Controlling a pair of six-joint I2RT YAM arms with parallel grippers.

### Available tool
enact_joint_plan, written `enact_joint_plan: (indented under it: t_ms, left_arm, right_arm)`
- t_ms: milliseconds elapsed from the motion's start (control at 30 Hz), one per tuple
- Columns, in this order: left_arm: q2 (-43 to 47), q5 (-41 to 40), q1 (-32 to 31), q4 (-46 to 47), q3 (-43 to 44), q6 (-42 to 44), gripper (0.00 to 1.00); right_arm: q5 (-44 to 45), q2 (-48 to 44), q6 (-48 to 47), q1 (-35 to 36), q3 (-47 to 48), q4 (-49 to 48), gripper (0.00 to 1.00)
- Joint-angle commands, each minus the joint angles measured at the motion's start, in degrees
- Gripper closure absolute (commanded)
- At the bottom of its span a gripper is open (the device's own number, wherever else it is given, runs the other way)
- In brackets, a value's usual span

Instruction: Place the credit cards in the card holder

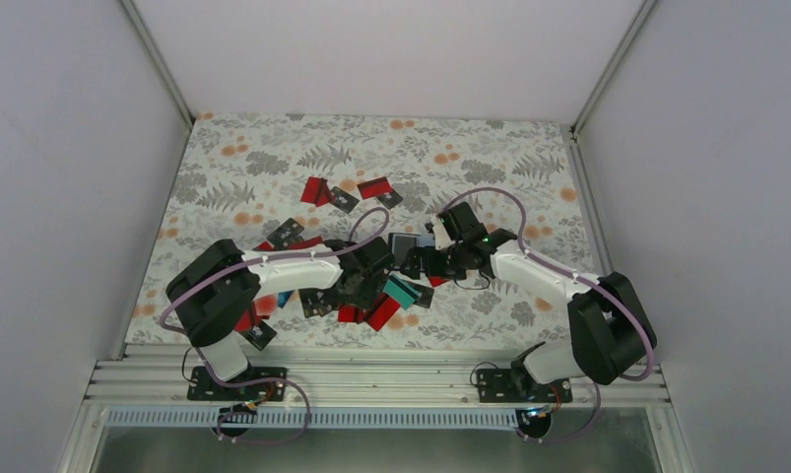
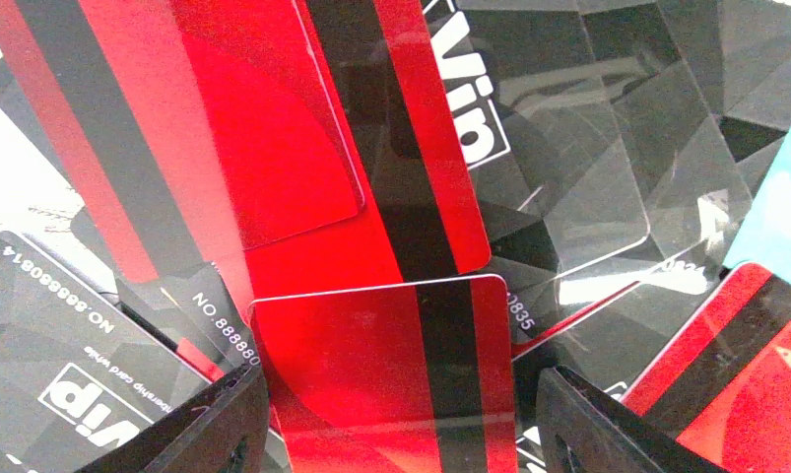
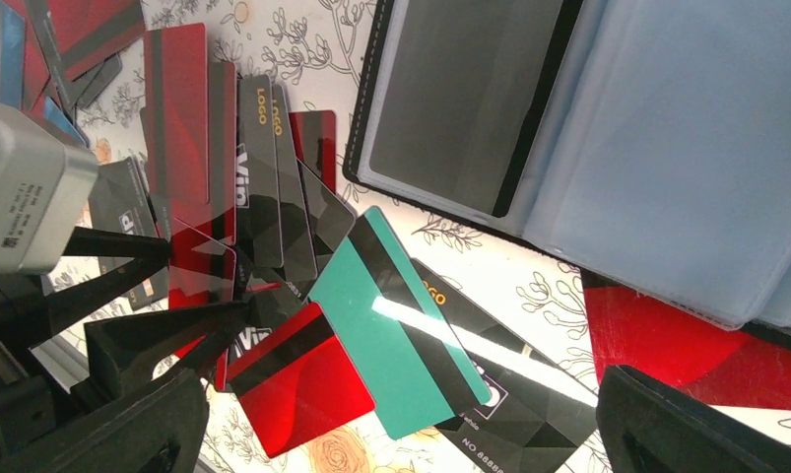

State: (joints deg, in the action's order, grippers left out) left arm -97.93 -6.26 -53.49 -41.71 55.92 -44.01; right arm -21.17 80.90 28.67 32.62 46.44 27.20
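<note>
Plain white walls (image 1: 371, 49) box in a worktop (image 1: 273, 148) printed with grey ferns and orange flowers; aluminium posts (image 1: 160, 64) run up the back corners.

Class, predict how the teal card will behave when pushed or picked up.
The teal card shows a glare streak, so it is probably glossy and slippery. It lies thin and flat over a black card, so it likely slides before lifting.

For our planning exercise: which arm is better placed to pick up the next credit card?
Probably left: the left gripper, open, flanks a red card; the right gripper is beside the card holder.
</note>
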Motion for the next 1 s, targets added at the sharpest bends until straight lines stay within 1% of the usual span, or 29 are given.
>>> enact_joint_plan:
  t_ms: [0,100,267,800,967]
  left_arm:
    - [-6.07,0.09,-1.33,-0.47,-3.12,-2.38,0.33]
    - [-6.01,0.34,-1.35,0.45,-4.45,-3.17,0.39]
    - [-4.86,0.38,-1.45,0.84,-5.20,-3.45,0.42]
    - [5.12,0.54,-1.44,-1.23,-2.01,-3.02,0.42]
    - [6.94,0.35,-1.44,-2.86,-0.93,-3.01,0.43]
  right_arm:
    - [0.95,-1.60,-1.39,0.58,-1.20,-0.23,0.00]
    - [1.00,-2.06,-1.66,0.56,-1.42,-0.13,0.00]
    - [0.75,-2.22,-2.15,0.53,-1.63,-0.20,0.00]
    - [-5.20,-4.31,-0.56,0.55,-1.29,-1.95,0.00]
    - [-6.53,-4.33,-0.12,0.51,-1.48,-2.65,0.00]
